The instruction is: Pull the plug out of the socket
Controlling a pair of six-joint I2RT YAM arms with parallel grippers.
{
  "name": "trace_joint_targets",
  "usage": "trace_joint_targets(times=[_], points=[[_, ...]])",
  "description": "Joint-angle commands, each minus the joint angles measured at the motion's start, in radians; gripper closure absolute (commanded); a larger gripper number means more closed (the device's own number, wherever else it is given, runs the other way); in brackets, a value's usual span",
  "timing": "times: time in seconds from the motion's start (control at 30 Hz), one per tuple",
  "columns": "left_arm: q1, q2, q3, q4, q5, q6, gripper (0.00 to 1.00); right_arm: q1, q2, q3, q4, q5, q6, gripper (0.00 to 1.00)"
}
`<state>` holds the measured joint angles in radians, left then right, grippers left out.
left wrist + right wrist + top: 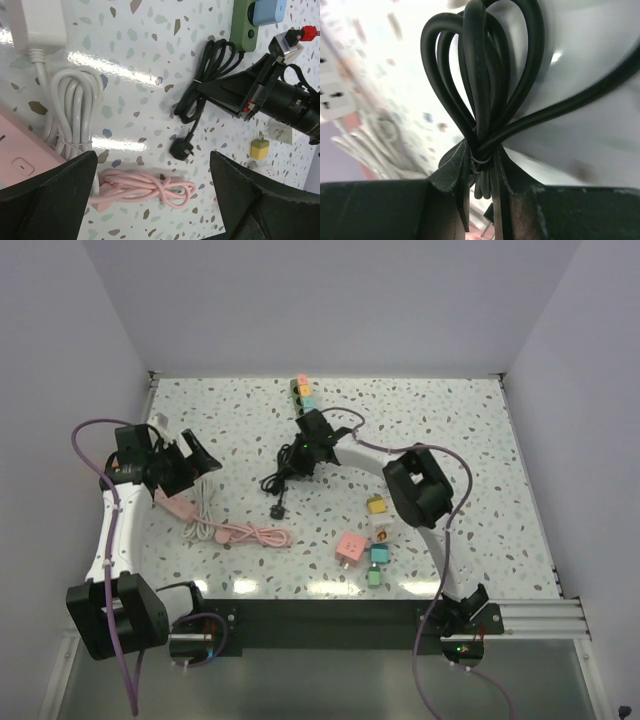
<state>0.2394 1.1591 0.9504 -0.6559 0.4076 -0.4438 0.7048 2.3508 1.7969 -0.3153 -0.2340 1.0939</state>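
A green power strip [299, 390] lies at the back of the table with an orange and a light blue plug-in block on it; it also shows in the left wrist view [244, 24] with the blue block [268, 11]. My right gripper [300, 455] is shut on a tied bundle of black cable [485, 85], the jaws [482, 170] pinching it at its tie. The cable's black plug [280, 511] lies loose on the table, as the left wrist view [180, 149] also shows. My left gripper [195, 465] is open and empty above the pink cable [145, 187].
A white power strip [37, 22] with its coiled white cable [75, 107] and a pink power strip [20, 160] lie at the left. Small adapter cubes, yellow [376, 505], pink [350, 546] and teal [379, 553], sit at the front right.
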Motion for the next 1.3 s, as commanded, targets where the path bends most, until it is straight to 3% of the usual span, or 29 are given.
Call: trace_joint_targets(times=[0.0,0.07,0.2,0.37,0.53,0.73,0.9,1.07,1.27], points=[[-0.021,0.027,-0.007,0.070,0.086,0.036,0.01,-0.152,-0.113,-0.152,-0.192,0.061,-0.259,1.00],[-0.041,0.043,-0.010,0.094,0.089,0.031,0.01,-0.159,-0.158,-0.181,-0.272,0.044,-0.385,1.00],[-0.084,0.082,0.002,0.117,0.094,0.010,0.01,-0.137,-0.252,-0.388,-0.252,-0.007,-0.477,1.00],[-0.147,0.116,0.010,0.157,0.093,-0.013,0.01,-0.038,-0.350,-0.582,-0.197,-0.042,-0.473,1.00],[-0.187,0.148,-0.010,0.202,0.112,-0.042,0.01,0.085,-0.429,-0.628,-0.179,-0.061,-0.424,1.00],[-0.207,0.165,-0.036,0.231,0.115,-0.055,0.01,0.189,-0.511,-0.683,-0.248,0.028,-0.371,1.00],[-0.213,0.169,-0.071,0.256,0.120,-0.062,0.01,0.203,-0.548,-0.723,-0.291,0.035,-0.390,1.00],[-0.219,0.174,-0.079,0.249,0.119,-0.059,0.02,0.231,-0.654,-0.901,-0.288,0.042,-0.350,1.00],[-0.229,0.177,-0.094,0.251,0.115,-0.055,0.02,0.190,-0.769,-1.056,-0.337,0.182,-0.331,1.00]])
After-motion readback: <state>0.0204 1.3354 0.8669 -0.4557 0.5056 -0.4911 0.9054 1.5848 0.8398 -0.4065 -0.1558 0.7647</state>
